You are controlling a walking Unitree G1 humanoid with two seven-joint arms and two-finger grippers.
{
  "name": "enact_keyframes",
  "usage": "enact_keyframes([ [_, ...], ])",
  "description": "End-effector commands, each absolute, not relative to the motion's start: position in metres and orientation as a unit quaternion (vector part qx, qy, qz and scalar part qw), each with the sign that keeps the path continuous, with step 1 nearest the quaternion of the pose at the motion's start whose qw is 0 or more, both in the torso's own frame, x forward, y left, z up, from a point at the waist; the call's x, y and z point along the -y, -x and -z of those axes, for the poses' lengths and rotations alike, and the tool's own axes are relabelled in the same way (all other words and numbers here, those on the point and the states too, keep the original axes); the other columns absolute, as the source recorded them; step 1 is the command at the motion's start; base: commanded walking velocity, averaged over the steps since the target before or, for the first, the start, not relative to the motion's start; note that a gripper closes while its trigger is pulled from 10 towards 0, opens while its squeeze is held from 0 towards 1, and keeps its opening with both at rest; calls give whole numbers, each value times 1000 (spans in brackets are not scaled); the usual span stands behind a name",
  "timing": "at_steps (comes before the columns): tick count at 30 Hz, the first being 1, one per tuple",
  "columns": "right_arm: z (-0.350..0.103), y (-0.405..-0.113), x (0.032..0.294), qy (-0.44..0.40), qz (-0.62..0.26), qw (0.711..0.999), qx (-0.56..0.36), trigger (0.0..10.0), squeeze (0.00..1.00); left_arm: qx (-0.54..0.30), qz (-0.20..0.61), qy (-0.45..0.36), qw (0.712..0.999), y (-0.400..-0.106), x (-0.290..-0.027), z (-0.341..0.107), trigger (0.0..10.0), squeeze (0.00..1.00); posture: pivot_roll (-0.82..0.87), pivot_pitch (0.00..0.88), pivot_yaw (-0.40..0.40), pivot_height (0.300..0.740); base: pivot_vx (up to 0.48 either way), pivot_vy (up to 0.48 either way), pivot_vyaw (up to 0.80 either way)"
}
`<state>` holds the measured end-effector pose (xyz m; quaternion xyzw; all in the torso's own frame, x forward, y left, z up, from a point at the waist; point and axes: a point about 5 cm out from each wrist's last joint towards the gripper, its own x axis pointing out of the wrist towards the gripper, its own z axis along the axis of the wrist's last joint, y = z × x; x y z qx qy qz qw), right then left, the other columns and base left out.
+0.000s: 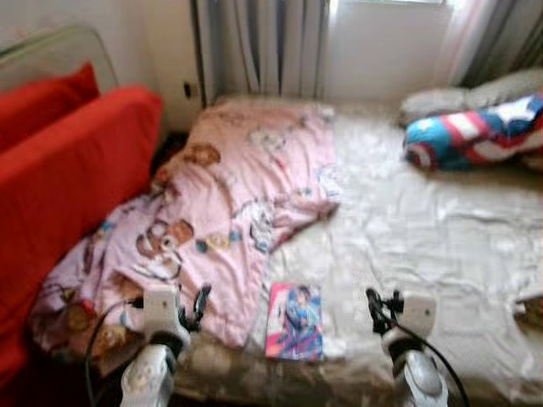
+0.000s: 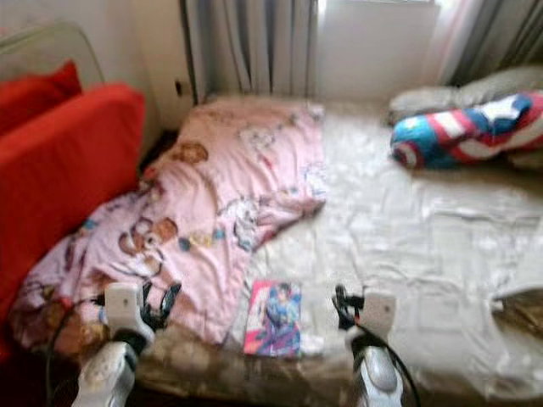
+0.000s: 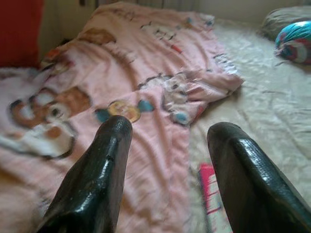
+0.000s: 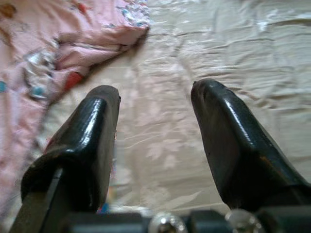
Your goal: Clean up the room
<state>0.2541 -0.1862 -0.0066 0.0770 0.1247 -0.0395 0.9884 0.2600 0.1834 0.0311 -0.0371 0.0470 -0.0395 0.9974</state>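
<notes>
A pink blanket (image 1: 212, 212) printed with cartoon animals lies rumpled over the left half of the bed (image 1: 424, 229), one corner folded out toward the middle of the cream sheet and its lower end spilling off the near left edge. Just beside that lower end, near the front edge of the mattress, a book (image 1: 294, 321) with a pink and blue illustrated cover lies flat on the sheet.

The left end effector (image 1: 200, 307) hangs above the blanket's near edge, its two black fingers (image 3: 99, 170) spread apart and holding nothing. The right end effector (image 1: 374, 310) hovers over bare sheet to the right of the book, its fingers (image 4: 87, 141) likewise parted and empty.

At the far right of the bed, a red, white and blue cushion (image 1: 475, 131) leans against a grey pillow (image 1: 475, 91). A red sofa (image 1: 59, 178) stands along the bed's left side, touching the blanket. Grey curtains (image 1: 263, 47) hang behind the head of the bed.
</notes>
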Motion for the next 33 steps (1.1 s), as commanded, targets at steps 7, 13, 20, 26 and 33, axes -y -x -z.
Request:
enact_keyframes([
  [7, 3, -259, 187, -64, 22, 990, -124, 10000, 0, -56, 39, 50, 996, -255, -183, -25, 10000, 0, -11, 8, -31, 740, 0, 0, 0],
  [13, 1, -261, 188, -54, 14, 991, -121, 10000, 0, -53, 39, 54, 996, -255, -182, -27, 10000, 0, -14, 11, -29, 740, 0, 0, 0],
  [20, 3, -263, 188, -60, 22, 988, -139, 10000, 0, -53, 42, 54, 996, -255, -182, -27, 10000, 0, -16, 6, -23, 725, 0, 0, 0],
  [26, 3, -259, 187, -55, 17, 991, -124, 10000, 0, -50, 42, 54, 996, -256, -182, -29, 10000, 0, -15, 0, -21, 701, 0, 0, 0],
  [33, 6, -258, 189, -54, 25, 988, -146, 10000, 0, -45, 45, 55, 996, -258, -180, -31, 10000, 0, -17, 0, -19, 701, 0, 0, 0],
])
